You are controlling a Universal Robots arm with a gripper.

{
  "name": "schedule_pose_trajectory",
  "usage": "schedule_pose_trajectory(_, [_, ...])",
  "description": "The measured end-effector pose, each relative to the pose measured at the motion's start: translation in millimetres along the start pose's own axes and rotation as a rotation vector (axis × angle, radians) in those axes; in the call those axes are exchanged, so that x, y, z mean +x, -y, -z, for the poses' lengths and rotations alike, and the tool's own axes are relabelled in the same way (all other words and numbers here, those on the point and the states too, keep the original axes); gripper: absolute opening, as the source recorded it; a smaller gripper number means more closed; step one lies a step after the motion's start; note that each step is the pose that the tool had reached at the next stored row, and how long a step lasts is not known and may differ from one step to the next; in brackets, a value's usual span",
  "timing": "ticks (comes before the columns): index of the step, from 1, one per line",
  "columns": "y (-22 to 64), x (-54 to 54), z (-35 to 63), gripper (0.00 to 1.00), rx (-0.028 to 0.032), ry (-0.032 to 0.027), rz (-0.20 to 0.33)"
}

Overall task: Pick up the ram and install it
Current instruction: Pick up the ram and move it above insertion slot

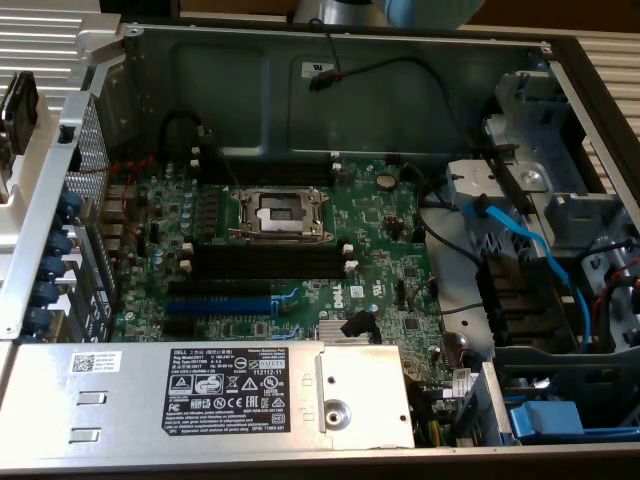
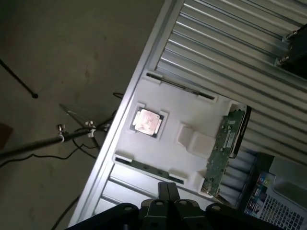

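**Two cameras, little overlap**

The exterior view looks steeply down, close, into the open computer case and its motherboard. The wrist view looks down from higher up at a white tray on the ribbed table, catching only the case's corner.

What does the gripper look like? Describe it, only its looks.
In the wrist view only part of the gripper shows: matte black, blocky, with angular faceted edges and a narrow central seam running between two upright pieces. No cables or markings are visible on it. In the exterior view, a light blue-grey rounded arm part shows.
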State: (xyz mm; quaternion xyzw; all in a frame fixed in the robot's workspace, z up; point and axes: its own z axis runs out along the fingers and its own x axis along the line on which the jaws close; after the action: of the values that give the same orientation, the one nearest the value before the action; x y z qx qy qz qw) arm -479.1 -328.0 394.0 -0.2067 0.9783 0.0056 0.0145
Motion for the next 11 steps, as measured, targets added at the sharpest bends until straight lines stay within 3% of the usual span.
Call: schedule_pose_trajectory(11, [0.0,0.0,0.0,0.1,-0.0061,-0.0009,0.2])
